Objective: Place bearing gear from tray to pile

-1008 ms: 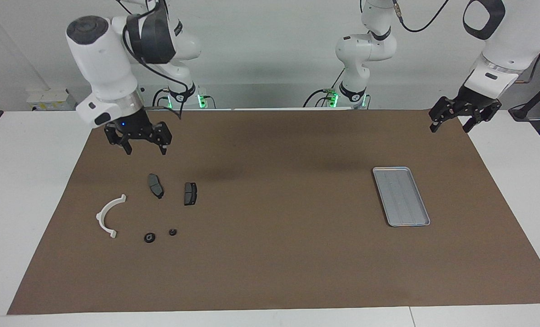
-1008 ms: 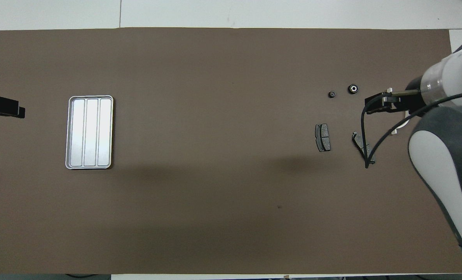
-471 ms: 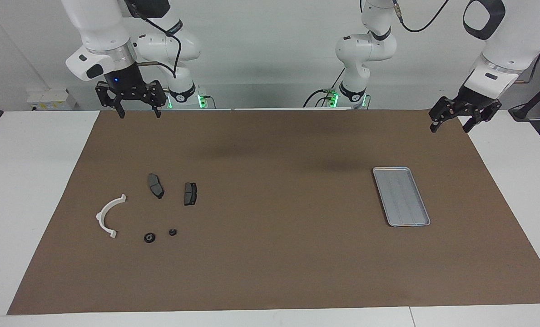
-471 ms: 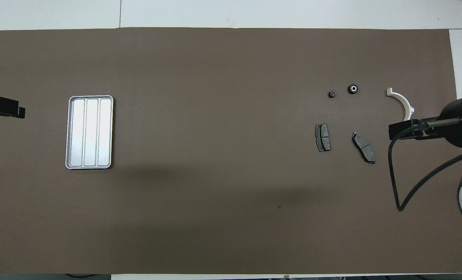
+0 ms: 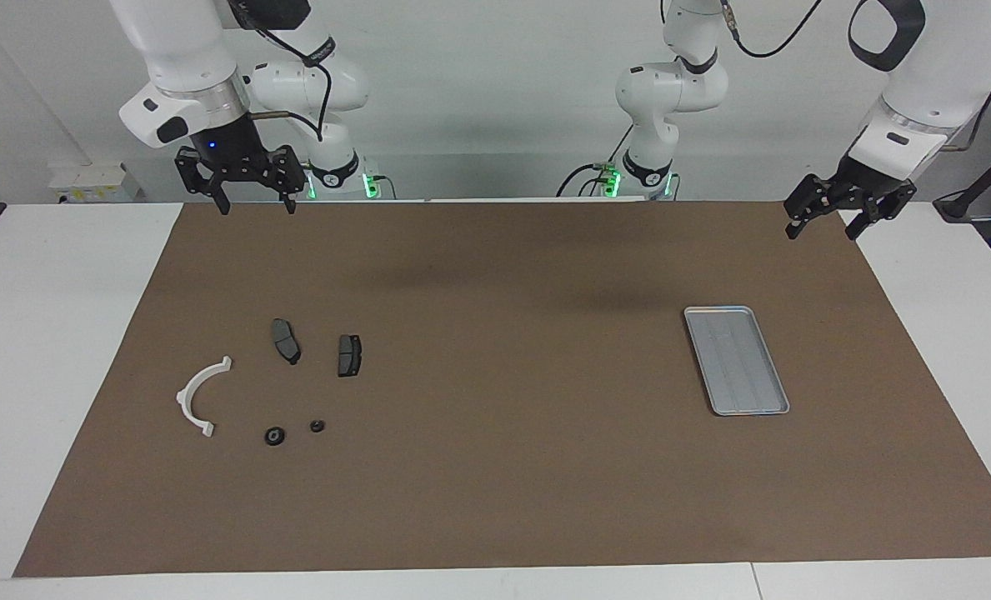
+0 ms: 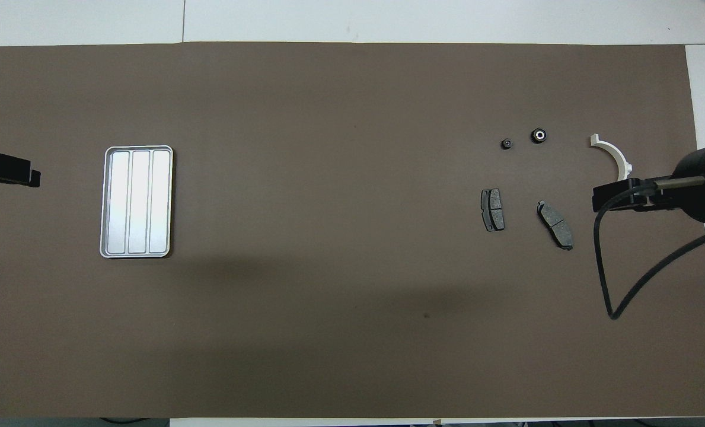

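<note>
Overhead, right gripper [image 5: 255, 200] spread and holding nothing over the mat's robot-side edge, left gripper [image 5: 823, 222] likewise spread above its corner, bearing gears [image 5: 274, 436] on the mat beside the white bracket [image 5: 197, 397] and brake pads [image 5: 285, 340], tray [image 5: 735, 360] bare.

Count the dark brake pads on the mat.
2. One brake pad lies beside the white bracket; the other brake pad lies beside it, toward the tray. None appears hidden.

A silver-grey tray [image 5: 737, 360] with lengthwise ridges, a white curved bracket [image 5: 197, 397], two dark grey brake pads [image 5: 285, 340] and two small black round parts [image 5: 274, 436] lie on a plain brown mat [image 5: 495, 467] over the white worktop [image 5: 53, 333].
</note>
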`<state>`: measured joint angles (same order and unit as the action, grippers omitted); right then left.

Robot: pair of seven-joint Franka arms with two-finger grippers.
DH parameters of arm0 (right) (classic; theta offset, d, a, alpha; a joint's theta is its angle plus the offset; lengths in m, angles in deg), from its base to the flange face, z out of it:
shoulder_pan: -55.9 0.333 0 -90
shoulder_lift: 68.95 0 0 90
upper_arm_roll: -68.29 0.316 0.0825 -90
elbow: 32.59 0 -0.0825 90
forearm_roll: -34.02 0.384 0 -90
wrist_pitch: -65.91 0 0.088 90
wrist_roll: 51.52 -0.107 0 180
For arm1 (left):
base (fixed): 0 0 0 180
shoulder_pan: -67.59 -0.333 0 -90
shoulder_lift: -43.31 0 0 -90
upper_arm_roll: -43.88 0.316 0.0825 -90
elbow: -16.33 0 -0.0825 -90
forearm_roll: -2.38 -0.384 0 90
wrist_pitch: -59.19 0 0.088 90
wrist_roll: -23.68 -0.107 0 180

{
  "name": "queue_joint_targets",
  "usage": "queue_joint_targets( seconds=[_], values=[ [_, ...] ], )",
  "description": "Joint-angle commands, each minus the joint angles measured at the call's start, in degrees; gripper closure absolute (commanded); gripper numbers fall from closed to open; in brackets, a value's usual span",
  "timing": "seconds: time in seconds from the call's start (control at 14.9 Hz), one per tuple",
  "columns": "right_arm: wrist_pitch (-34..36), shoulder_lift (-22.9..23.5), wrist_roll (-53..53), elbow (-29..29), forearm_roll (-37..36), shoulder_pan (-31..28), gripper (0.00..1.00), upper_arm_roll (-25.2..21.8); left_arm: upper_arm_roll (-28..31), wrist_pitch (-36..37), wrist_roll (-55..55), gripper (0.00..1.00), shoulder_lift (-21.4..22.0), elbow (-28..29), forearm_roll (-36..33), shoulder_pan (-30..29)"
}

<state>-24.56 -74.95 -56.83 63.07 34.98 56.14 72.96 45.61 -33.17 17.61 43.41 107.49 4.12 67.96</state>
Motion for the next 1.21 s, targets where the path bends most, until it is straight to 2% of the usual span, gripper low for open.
queue_joint_targets(
  seconds=[0.0,0.67,1.14],
  values=[
    [0.56,1.34,-0.92,-2.23,2.12,-1.47,0.00,0.86,0.21,1.30,1.06,0.00,2.79,3.41,-0.86,1.73],
    [-0.57,1.34,-0.31,-2.40,0.97,-2.27,0.00,0.78,0.21,1.48,0.79,0.00,3.59,5.08,-0.95,4.72],
    [-1.63,1.17,-0.40,-2.40,1.15,-1.65,0.00,0.86,0.21,1.31,0.71,0.00,3.68,5.34,-0.95,4.72]
  ],
)
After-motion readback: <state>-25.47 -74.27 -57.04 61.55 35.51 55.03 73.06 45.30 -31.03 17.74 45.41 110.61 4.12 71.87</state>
